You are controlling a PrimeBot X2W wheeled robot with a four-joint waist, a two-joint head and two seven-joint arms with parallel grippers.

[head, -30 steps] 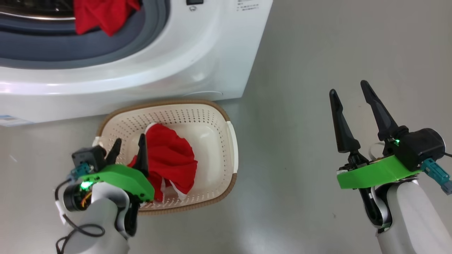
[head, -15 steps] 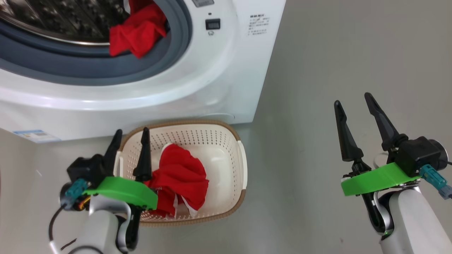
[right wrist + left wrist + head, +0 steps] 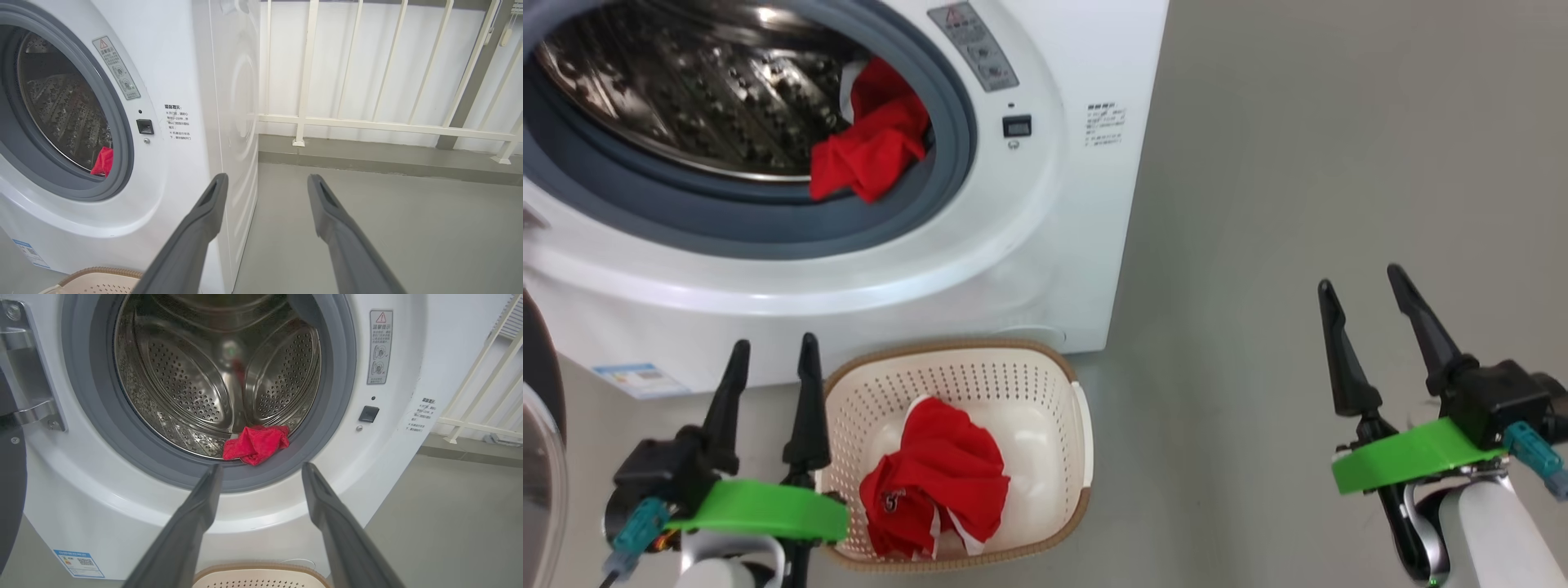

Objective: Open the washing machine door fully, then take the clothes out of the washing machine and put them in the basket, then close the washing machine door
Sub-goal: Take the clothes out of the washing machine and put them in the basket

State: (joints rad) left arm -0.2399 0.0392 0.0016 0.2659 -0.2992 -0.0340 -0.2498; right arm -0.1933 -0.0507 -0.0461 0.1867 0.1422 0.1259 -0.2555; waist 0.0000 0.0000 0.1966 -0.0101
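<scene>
**Grippers.** Both jaws stand released and empty. The left gripper point(image 3: 774, 343) hangs at the near left, just beside the left rim of the small cream-white perforated plastic basket point(image 3: 1081, 425). The right gripper point(image 3: 1362, 278) hangs well apart, over the bare grey floor point(image 3: 1298, 163) at the right.

**Task items.** One bright red fabric garment point(image 3: 943, 490) lies in the basket. A second red garment point(image 3: 256, 444) lies at the near right lip of the perforated steel drum point(image 3: 184, 384), partly on the grey rubber ring point(image 3: 335, 396) of the big white front-loading washing machine point(image 3: 1045, 212). The round black-rimmed glass door point(image 3: 535, 384) stands open at the left edge.

**Hazards, as judged:**
- Fingers closing low on the cloth could pinch the rubber ring too and drag it.
- A shallow pinch on loose fabric could let the garment fall short of the basket.
- Any cloth left across the ring would be trapped when the door closes.
- A leftward swing of the left arm could strike the open door; a rightward one could nudge the basket.
</scene>
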